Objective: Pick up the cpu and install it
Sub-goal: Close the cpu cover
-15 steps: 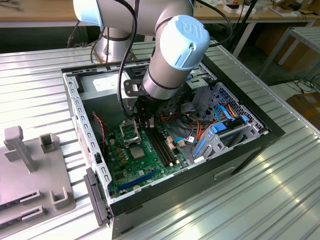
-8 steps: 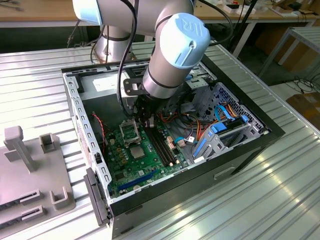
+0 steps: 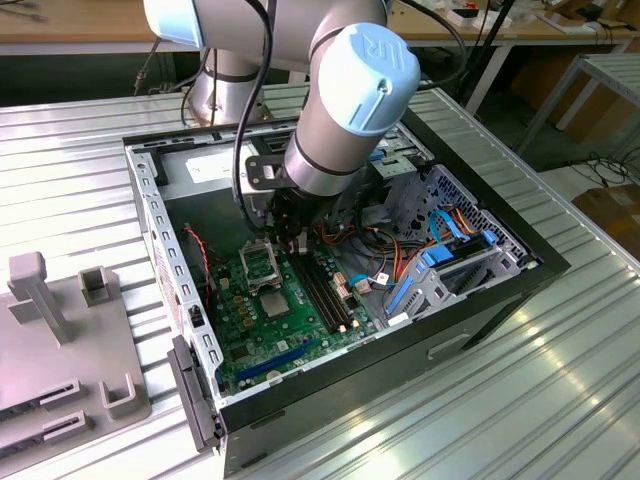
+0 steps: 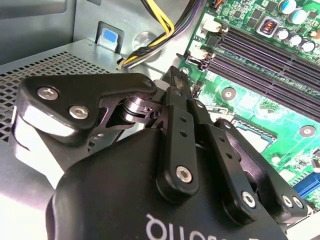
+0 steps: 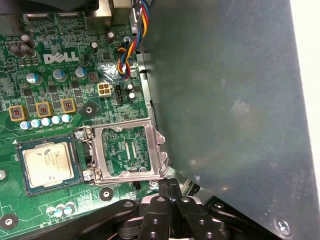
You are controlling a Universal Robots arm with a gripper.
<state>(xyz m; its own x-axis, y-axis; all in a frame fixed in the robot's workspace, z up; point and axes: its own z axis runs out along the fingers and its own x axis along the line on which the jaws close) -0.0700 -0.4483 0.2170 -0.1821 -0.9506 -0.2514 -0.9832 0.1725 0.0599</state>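
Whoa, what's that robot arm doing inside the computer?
The robot arm is reaching down into an open computer case, right over the green motherboard. Its end effector is shut, holds nothing, and hangs close to the flipped-open metal socket frame. The cpu already lies flat in its socket beside that frame.

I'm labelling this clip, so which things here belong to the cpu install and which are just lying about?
Job:
cpu
open socket frame
shut claw

Lying about:
memory slots
coloured cables
grey fixture outside the case
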